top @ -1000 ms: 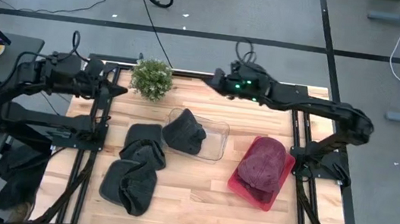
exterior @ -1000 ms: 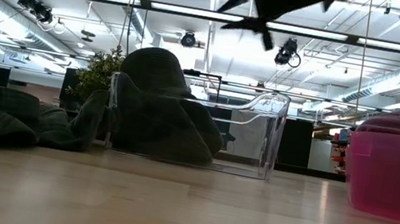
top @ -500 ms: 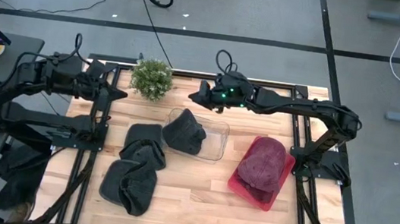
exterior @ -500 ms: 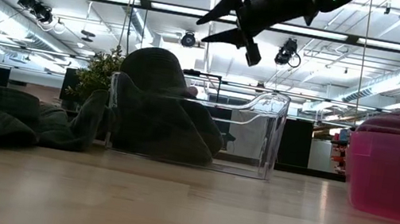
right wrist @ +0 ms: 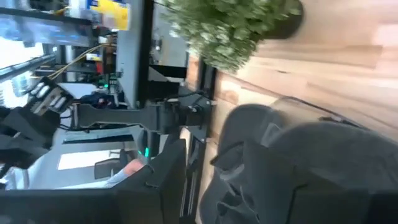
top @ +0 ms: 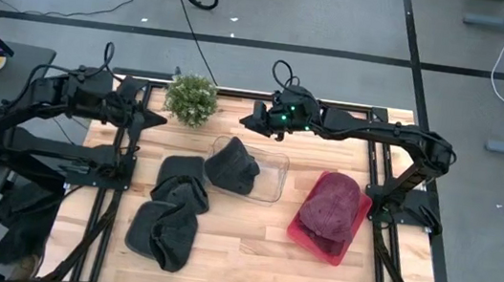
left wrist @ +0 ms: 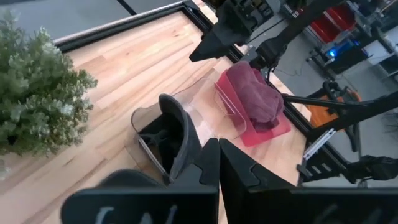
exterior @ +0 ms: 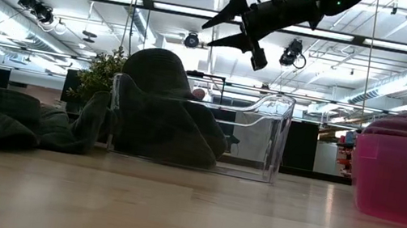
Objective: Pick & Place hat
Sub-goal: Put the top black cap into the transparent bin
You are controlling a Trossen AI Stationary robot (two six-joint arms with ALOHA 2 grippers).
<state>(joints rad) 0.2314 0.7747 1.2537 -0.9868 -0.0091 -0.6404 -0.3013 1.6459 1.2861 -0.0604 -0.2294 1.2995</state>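
A dark grey hat (top: 232, 168) sits in a clear bin (top: 272, 177), bulging over its left wall; the low view shows the hat (exterior: 160, 103) behind the clear wall. Two more dark grey hats (top: 179, 182) (top: 163, 236) lie on the table to the bin's left. A maroon hat (top: 331, 207) fills a pink bin (top: 303, 236). My right gripper (top: 248, 119) (exterior: 217, 28) hangs open, above the clear bin's far left corner, touching nothing. My left gripper (top: 160, 119) (left wrist: 219, 163) is shut and waits at the table's left edge.
A potted plant (top: 192, 98) stands at the far edge between the two grippers, closer to the left gripper. Bare wood lies along the near edge (top: 248, 251) and at the far right (top: 356, 159). Black frame rails border the table.
My right gripper has swung from the far edge toward the table's left and come down, and now hangs over the clear bin's far left corner. It hardly moved in the last half second. The hats and bins have stayed where they were.
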